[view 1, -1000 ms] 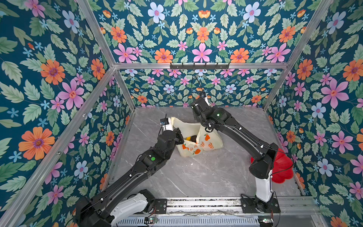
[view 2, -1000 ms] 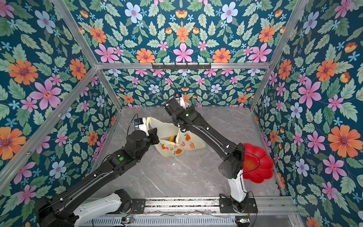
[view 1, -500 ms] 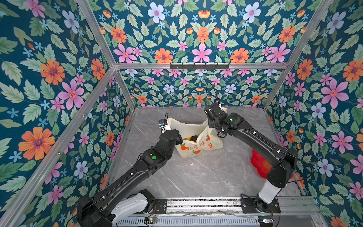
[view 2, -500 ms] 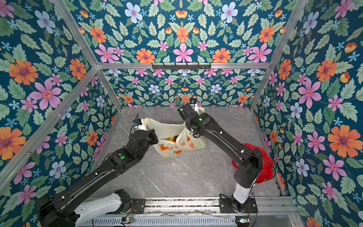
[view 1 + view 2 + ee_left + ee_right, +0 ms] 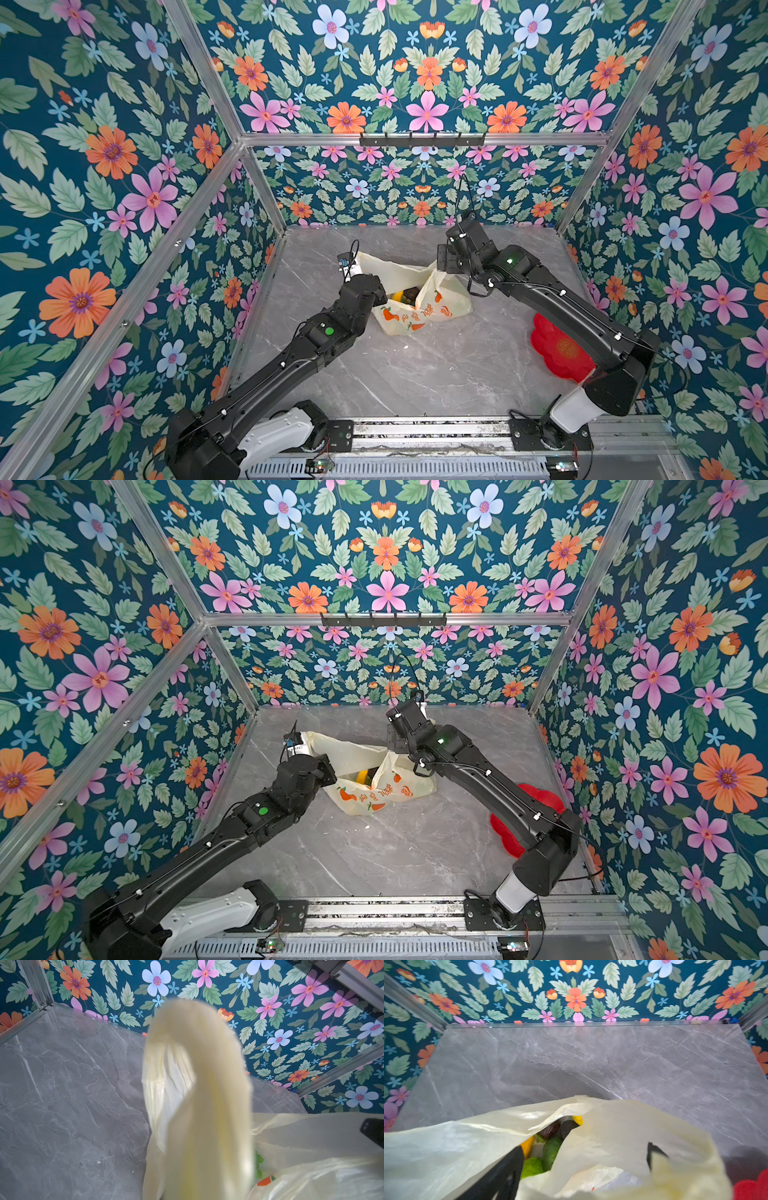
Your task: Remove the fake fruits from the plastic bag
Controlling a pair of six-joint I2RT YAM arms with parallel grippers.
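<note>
The plastic bag (image 5: 419, 316) (image 5: 374, 796), cream with orange prints, lies at the middle of the marble floor with its mouth gaping. Inside show fake fruits: a yellow one (image 5: 397, 296) (image 5: 577, 1120), a dark avocado (image 5: 568, 1126) and green bumpy ones (image 5: 552, 1147). My left gripper (image 5: 365, 276) is at the bag's left rim, shut on a handle of the bag (image 5: 197, 1084), which hides its jaws in the left wrist view. My right gripper (image 5: 441, 266) (image 5: 584, 1147) is at the bag's right rim, open. One of its fingers (image 5: 500, 1174) is in the mouth and the other (image 5: 654, 1155) is outside a fold.
A red flower-shaped dish (image 5: 557, 349) (image 5: 505, 833) lies on the floor at the right, partly under my right arm; its edge (image 5: 751, 1188) shows in the right wrist view. Flowered walls with aluminium posts close in the back and both sides.
My right gripper has swung right from over the bag's back edge, come down onto its right rim, and opened wider. The right elbow moved right and the arm now covers a different part of the red dish. The left gripper keeps its hold.
</note>
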